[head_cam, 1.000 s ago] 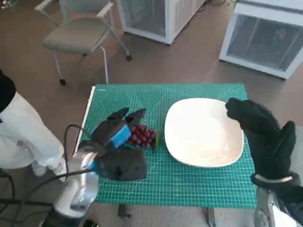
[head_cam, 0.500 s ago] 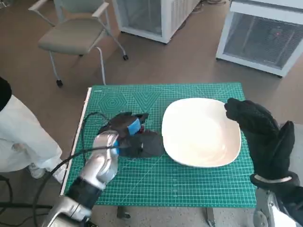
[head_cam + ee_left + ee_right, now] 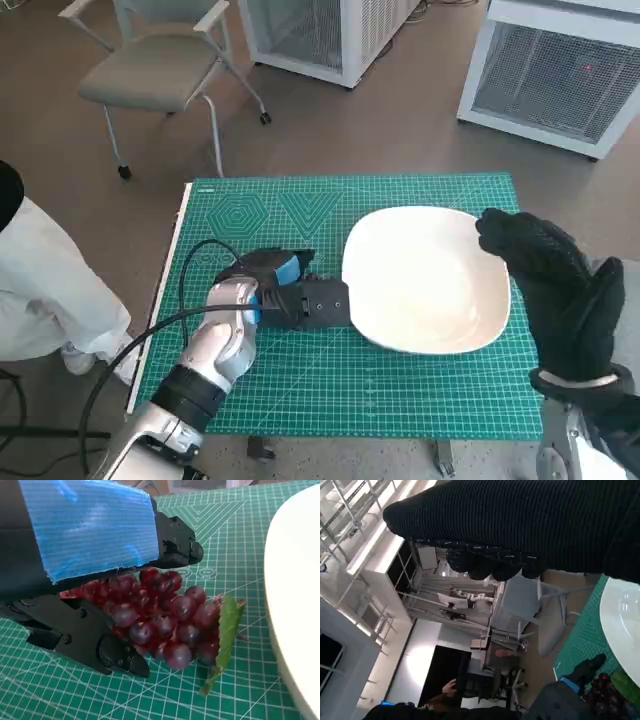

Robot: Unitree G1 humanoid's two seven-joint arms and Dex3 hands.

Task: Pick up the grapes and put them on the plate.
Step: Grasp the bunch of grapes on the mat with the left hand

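My left hand [image 3: 95, 555] has its black fingers [image 3: 85, 637] wrapped over and under the grapes [image 3: 165, 617], so it's gripping the bunch down on the green cutting mat [image 3: 400, 385]. One bunch, dark red, with one green leaf [image 3: 225, 630] sticking out the far end past the fingertips. The bunch's long axis runs out along the fingers, leaf end pointing toward the plate [image 3: 425, 278]. From the head cam I can barely see the grapes, the hand covers them.

Just beyond the fingertips is the single white plate, its rim right beside the leaf; can't tell if they touch. Nothing sits between the grapes and the plate.

My right hand [image 3: 550, 290], the gloved one, hangs over the plate's right edge with nothing in it. Its fingers look loosely extended, but I can't tell how spread they are.

Further out: one grey chair [image 3: 150, 70] and two white cabinets [image 3: 545, 75] on the floor, plus a person in white [image 3: 45, 280] beside the table.
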